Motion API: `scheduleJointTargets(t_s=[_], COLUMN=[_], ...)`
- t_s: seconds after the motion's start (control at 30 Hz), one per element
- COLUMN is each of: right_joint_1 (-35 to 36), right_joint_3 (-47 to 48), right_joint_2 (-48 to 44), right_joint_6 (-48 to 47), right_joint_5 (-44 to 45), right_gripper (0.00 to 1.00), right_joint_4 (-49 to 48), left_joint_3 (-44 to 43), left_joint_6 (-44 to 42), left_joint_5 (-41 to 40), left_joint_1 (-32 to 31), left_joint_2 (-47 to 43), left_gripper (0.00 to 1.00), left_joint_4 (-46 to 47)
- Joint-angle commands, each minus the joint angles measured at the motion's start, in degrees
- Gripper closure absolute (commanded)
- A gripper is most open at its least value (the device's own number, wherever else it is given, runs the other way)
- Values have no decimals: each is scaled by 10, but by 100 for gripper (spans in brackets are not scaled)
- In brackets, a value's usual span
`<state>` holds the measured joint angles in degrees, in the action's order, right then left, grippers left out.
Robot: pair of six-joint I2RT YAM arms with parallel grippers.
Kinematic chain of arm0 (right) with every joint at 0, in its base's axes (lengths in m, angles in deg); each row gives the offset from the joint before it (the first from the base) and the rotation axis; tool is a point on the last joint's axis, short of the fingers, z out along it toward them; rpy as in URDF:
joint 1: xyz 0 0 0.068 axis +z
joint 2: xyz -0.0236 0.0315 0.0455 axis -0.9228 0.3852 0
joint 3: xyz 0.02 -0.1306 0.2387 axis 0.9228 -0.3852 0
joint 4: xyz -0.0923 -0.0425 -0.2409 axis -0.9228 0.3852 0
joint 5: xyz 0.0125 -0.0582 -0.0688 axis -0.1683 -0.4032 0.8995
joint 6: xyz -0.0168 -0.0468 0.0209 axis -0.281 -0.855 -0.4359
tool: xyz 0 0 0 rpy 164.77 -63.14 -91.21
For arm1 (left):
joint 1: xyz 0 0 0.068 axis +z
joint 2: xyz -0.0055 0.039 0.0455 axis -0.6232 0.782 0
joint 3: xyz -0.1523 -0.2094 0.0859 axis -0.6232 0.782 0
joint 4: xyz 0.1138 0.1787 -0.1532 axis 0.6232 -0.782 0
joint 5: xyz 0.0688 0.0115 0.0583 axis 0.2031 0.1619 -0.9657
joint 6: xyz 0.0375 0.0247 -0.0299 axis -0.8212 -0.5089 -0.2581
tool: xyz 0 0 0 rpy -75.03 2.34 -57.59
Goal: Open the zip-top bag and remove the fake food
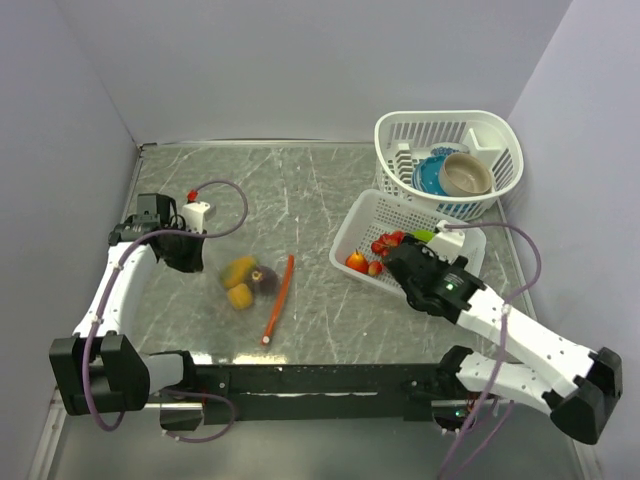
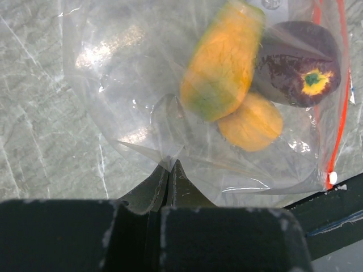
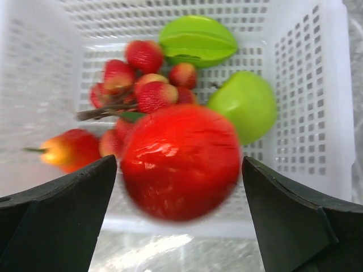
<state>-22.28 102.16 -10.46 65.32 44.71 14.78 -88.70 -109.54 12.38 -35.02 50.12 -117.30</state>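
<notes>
The zip-top bag (image 1: 240, 285) lies left of centre on the table, its orange-red zip strip (image 1: 278, 300) on its right side. My left gripper (image 1: 192, 258) is shut on the bag's clear plastic (image 2: 170, 161) at the edge opposite the strip (image 2: 340, 96). Inside are a yellow-green piece (image 2: 224, 62), an orange piece (image 2: 249, 122) and a dark purple fruit (image 2: 298, 65). My right gripper (image 1: 400, 256) is open over the white slotted tray (image 1: 365, 212). A blurred red fruit (image 3: 181, 161) sits between its fingers (image 3: 68, 204), with a gap on the right side.
The tray (image 3: 317, 85) holds a green star fruit (image 3: 198, 39), a green apple (image 3: 247, 105), a red berry cluster (image 3: 144, 79) and a red-yellow fruit (image 3: 71, 148). A round white basket (image 1: 395, 135) with blue and beige bowls stands back right.
</notes>
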Motion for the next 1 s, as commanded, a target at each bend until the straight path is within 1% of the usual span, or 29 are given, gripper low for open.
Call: scheduleJointTargets(t_s=[0.0, 0.07, 0.17, 0.2, 0.23, 0.27, 0.3, 0.37, 0.4, 0.47, 0.53, 0.57, 0.6, 0.63, 0.67, 0.7, 0.77, 0.87, 0.97], right_joint_1=[-11, -11, -10, -8, 19, 41, 68, 141, 157, 189, 215, 229, 247, 255, 260, 264, 264, 265, 263], right_joint_3=[13, 35, 58, 68, 70, 69, 53, 36, 29, 22, 8, 4, 2, 4, 8, 18, 30, 48, 65], right_joint_2=[48, 60, 53, 48, 42, 27, 20, 14, 21, 62, 94, 127, 146, 166, 206, 224, 267, 304, 333], right_joint_6=[-38, -52, -97, -129, -148, -199, -225, -272, -277, -278, -285, -295, -299, -305, -311, -317, -335, -357, -371], right_joint_5=[6, 6, 2, -1, -5, -11, -25, -43, -69, -83, -85, -85, -87, -83, -81, -86, -101, -114, -118], right_gripper=[0, 0, 0, 0, 0, 0, 0, 0, 0, 0, 0, 0, 0, 0, 0, 0, 0, 0, 0], right_joint_4=[-28, -31, -49, -53, -74, -91, -148, -202, -233, -254, -304, -322, -353, -363, -372, -392, -408, -447, -471], left_joint_3=[-25, -38, -39, -36, -31, -16, -8, 16, 24, 40, 46, 50, 51, 53, 58, 58, 63, 74, 78], left_joint_6=[2, 2, 0, -1, -3, -4, -4, -4, -3, -3, -3, -4, -4, -6, -8, -10, -11, -12, -8], left_joint_5=[-10, -12, -20, -29, -34, -38, -47, -58, -67, -93, -126, -140, -151, -164, -187, -187, -230, -265, -268], left_joint_1=[-5, -6, -12, -12, -12, -12, -12, -12, -16, -21, -30, -31, -47, -53, -59, -70, -83, -110, -125], left_joint_2=[-5, -8, -12, -10, -9, -5, -2, 16, 26, 60, 87, 112, 124, 136, 157, 168, 196, 224, 234], left_gripper=[99, 99, 99, 99, 99, 99, 99, 99, 99, 99, 99, 99, 99, 99, 99, 99, 99, 99, 99], left_joint_4=[6, -1, -2, 4, 8, 16, 33, 58, 86, 110, 147, 159, 170, 193, 204, 212, 237, 265, 269])
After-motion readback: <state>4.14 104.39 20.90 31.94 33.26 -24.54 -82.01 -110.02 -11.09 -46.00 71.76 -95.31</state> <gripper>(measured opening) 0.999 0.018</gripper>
